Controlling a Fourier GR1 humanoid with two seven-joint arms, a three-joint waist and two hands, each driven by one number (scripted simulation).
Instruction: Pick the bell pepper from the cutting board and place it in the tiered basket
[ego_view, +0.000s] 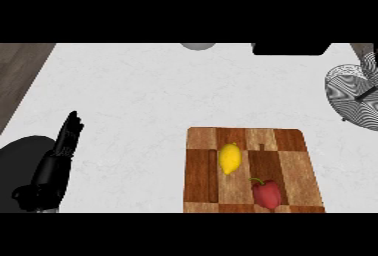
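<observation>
Lengthwise, the bell pepper (267, 194) lies near-to-far on the cutting board (202, 165), stem pointing away toward the lemon (230, 158), well to the right of the left hand (69, 134), whose fingers are straight and pressed together. Farther right again stands the tiered basket (348, 86).

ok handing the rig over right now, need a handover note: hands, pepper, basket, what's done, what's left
Left hand: open, fingers straight and up, resting at the view's left, holding nothing.
Right hand: not in view.
Bell pepper: red, on the cutting board, well in from its right edge; a lemon lies up and left of it, apart.
Tiered basket: at the right edge, beyond the board; nothing seen in it.
Done: nothing; pepper not yet picked.
Left: grasp pepper, lift, carry to basket, release.
</observation>
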